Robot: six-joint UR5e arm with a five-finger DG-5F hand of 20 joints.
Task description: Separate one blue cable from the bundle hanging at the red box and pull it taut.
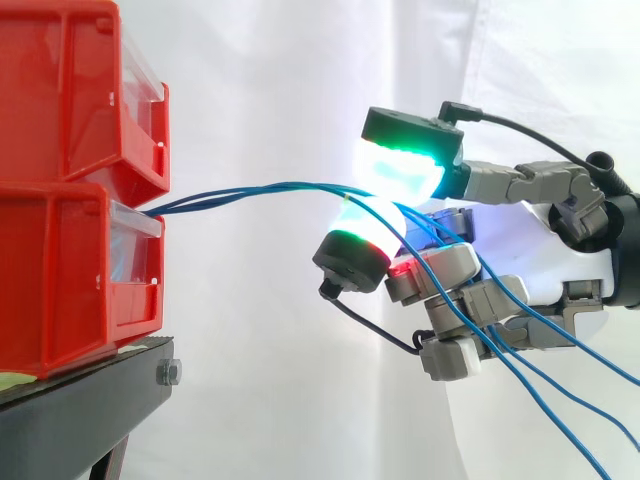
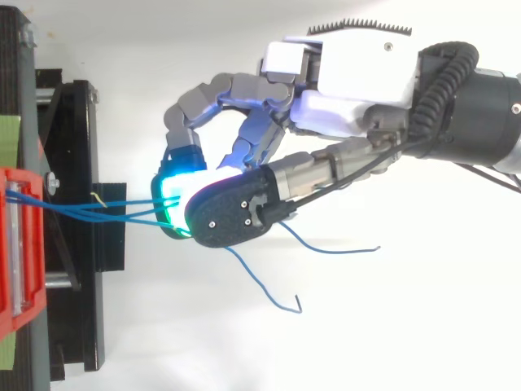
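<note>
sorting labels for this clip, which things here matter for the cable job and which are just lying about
Job in hand:
- blue cables, pinched in the robot hand
- red bins that the cables come from

Just there:
- black stand under the bins
- white curtain behind

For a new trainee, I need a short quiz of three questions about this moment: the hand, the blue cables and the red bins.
1. True or false: the hand is shut on the blue cables, which are pinched between its glowing pads.
2. Between the red bins and the hand, the cables run: A nearly level; B straight down; C in a coil.
3. Fill in, from the side view: past the hand, the loose ends of the cables hang ____.

Key: 1 true; 2 A; 3 down.
</note>
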